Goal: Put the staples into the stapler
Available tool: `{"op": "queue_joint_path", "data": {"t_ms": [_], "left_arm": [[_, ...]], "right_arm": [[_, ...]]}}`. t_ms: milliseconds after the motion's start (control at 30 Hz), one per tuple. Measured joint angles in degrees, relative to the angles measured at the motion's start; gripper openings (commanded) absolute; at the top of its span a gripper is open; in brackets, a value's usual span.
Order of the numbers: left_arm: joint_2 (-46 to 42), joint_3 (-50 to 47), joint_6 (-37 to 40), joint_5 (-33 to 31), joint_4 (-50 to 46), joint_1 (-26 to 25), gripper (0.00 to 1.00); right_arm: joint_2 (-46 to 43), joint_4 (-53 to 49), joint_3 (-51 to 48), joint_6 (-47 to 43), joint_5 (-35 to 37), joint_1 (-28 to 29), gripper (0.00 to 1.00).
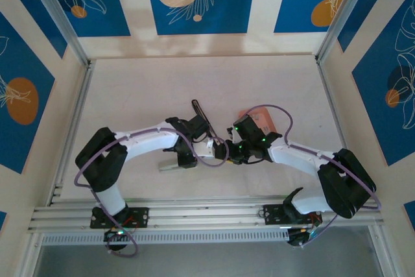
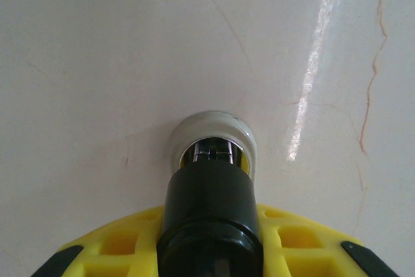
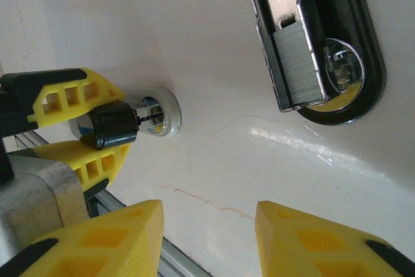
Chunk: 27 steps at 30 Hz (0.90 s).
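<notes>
The stapler [image 3: 363,37] lies open on the table, a black body with a metal channel [image 1: 198,113]. A grey ribbed strip of staples [image 3: 297,56] sits in that channel, above the chrome disc at the stapler's near end. My left gripper [image 2: 211,241] points down at the table, shut on a black cylindrical piece [image 2: 209,192]. The white-rimmed chrome end [image 2: 245,135] of that piece rests on the table. I cannot tell what the piece is. My right gripper [image 3: 211,238] is open and empty, just right of the left gripper [image 3: 107,128] and near the stapler's tip.
A salmon-pink tray [image 1: 260,119] sits behind the right wrist, partly covered by it. A pale grey bar [image 1: 172,167] lies on the table by the left gripper [image 1: 185,152]. An aluminium rail [image 1: 207,215] runs along the near table edge. Blue-patterned walls enclose the table.
</notes>
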Motion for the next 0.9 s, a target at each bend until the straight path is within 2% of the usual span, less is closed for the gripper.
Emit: {"op": "queue_joint_path", "data": {"t_ms": [700, 900], "left_arm": [[4.2, 4.0, -0.5, -1.9, -4.0, -0.9, 0.02], [2.0, 4.0, -4.0, -2.2, -3.9, -0.5, 0.03]], "right_arm": [[-0.2, -1.6, -0.2, -0.2, 1.3, -0.4, 0.42], [-1.6, -1.4, -0.2, -0.2, 1.3, -0.5, 0.42]]}}
